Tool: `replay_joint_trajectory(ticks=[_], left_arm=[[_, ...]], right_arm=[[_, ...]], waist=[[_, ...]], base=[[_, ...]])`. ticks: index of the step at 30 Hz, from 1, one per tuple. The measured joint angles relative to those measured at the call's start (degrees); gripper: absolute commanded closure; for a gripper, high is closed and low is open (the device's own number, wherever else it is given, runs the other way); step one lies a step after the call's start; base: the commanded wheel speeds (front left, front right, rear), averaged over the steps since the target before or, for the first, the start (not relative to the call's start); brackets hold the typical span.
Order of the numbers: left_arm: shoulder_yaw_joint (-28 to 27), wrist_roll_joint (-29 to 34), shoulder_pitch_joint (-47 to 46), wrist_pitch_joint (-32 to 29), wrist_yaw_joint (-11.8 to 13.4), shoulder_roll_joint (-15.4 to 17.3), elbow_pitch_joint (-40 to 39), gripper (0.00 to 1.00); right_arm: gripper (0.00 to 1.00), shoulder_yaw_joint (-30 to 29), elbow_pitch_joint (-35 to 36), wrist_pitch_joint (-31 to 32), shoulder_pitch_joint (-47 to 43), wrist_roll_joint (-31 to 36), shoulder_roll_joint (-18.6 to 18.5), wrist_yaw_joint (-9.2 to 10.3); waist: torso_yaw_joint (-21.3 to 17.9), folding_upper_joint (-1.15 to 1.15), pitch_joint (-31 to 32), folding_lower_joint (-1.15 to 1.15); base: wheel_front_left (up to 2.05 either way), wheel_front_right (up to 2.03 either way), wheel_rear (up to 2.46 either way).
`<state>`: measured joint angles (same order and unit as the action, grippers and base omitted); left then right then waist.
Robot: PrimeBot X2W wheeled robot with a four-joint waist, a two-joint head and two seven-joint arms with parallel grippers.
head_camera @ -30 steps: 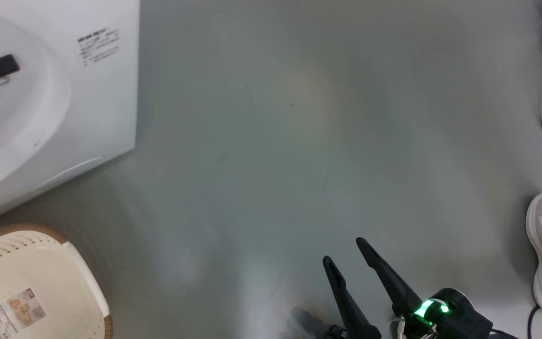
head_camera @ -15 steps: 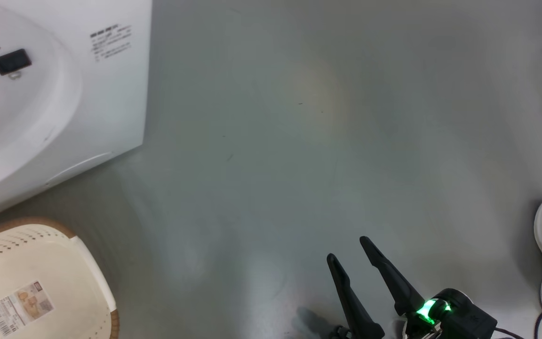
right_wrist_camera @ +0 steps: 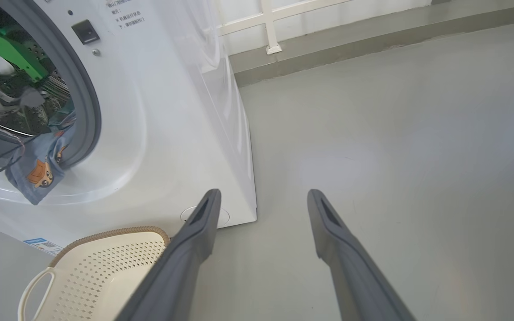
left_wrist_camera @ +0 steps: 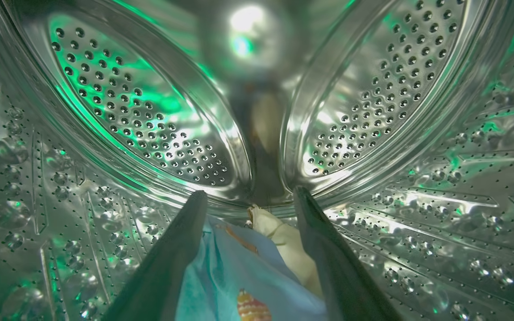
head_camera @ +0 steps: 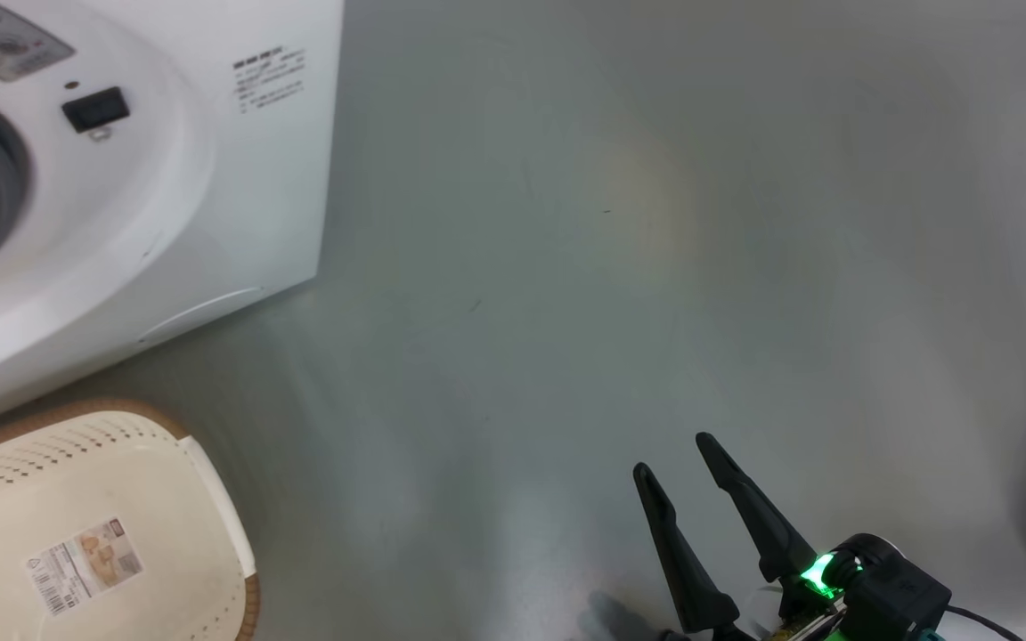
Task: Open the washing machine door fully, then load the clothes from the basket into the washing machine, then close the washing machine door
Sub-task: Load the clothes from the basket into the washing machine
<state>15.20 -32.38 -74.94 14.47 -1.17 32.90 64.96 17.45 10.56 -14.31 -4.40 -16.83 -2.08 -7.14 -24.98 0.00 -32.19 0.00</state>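
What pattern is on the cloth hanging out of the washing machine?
Light blue clothes printed with orange-brown cartoon figures, clearest in the right wrist view.

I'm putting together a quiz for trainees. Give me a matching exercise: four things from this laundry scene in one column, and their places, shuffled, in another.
1. left gripper
2. right gripper
3. clothes
4. basket

A. on the floor in front of the washing machine
B. inside the steel drum, jaws apart
C. a corner hanging out over the grey gasket
D. above bare floor, jaws apart

Pairs: 1-B; 2-D; 3-C; 4-A
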Motion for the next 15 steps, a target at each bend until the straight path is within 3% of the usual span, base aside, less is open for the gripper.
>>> replay_joint_trajectory(ticks=[15], left_arm=[[-1.31,-0.01,12.72,0.07,1.10,-6.53,-8.17,0.00]], right_arm=[[0.00,-3.04,-2.14,0.00,1.93,-0.44,-0.07,0.00]], waist=[[4.93,0.00,2.96,0.00]], base=[[0.00,0.00,0.00]])
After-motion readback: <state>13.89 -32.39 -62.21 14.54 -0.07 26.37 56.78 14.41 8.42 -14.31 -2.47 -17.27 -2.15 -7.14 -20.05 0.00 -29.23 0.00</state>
